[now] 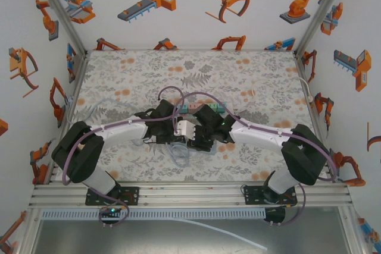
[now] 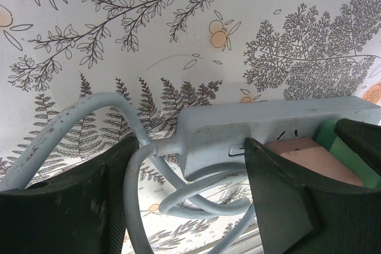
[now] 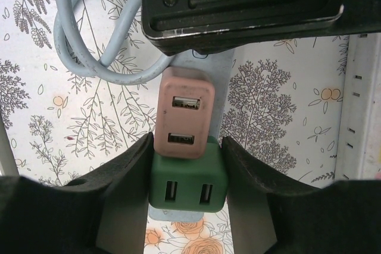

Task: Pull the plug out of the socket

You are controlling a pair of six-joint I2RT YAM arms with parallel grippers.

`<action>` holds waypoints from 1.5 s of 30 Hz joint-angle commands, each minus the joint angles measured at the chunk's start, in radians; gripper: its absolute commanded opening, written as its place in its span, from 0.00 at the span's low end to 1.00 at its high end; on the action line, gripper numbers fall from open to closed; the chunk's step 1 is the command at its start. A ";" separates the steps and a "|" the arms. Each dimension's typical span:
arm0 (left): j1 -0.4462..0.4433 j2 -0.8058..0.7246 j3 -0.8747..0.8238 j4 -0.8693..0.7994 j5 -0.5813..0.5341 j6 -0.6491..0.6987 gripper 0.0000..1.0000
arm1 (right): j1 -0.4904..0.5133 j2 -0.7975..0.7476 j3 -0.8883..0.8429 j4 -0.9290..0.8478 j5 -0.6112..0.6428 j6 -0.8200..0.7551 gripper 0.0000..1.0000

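Right gripper (image 3: 187, 144) clamped on the green plug (image 3: 189, 187), which sits seated in the power strip (image 2: 268, 123); left gripper (image 2: 189, 153) apart, straddling the strip's cable end. Extraction not yet done.

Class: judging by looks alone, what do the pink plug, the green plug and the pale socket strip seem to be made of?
Pink plug: probably moulded plastic with a matte finish, going by its rounded corners and soft highlights.
Green plug: the same look, smooth matte plastic in one even colour.
Socket strip: most likely pale blue-grey plastic with a slight sheen and rounded moulded edges.
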 commanded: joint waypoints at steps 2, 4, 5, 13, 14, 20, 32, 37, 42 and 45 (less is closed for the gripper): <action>-0.013 0.158 -0.095 -0.073 -0.180 0.032 0.65 | -0.001 -0.044 0.015 -0.018 -0.011 -0.020 0.25; -0.013 0.169 -0.094 -0.072 -0.178 0.031 0.65 | -0.001 -0.055 0.026 -0.028 -0.024 -0.018 0.21; -0.013 0.173 -0.091 -0.072 -0.177 0.029 0.65 | -0.001 -0.062 0.032 -0.033 -0.032 -0.015 0.19; -0.017 0.172 -0.088 -0.077 -0.183 0.029 0.65 | -0.001 -0.103 0.063 -0.083 -0.042 -0.042 0.09; -0.016 0.175 -0.088 -0.077 -0.182 0.029 0.65 | -0.002 -0.105 0.067 -0.089 -0.041 -0.044 0.08; -0.020 0.173 -0.083 -0.080 -0.183 0.029 0.65 | -0.009 -0.121 0.091 -0.112 -0.053 -0.046 0.04; -0.021 0.036 -0.051 -0.127 -0.178 0.054 0.76 | -0.102 -0.336 0.065 0.028 -0.038 0.174 0.04; -0.020 -0.120 0.014 -0.189 -0.183 0.104 0.84 | -0.130 -0.459 -0.086 0.293 0.131 0.343 0.04; -0.019 -0.271 0.090 -0.242 -0.183 0.179 0.94 | -0.150 -0.554 -0.250 0.534 0.355 0.447 0.04; -0.016 -0.368 0.116 -0.243 -0.178 0.238 0.96 | -0.164 -0.595 -0.347 0.631 0.450 0.468 0.04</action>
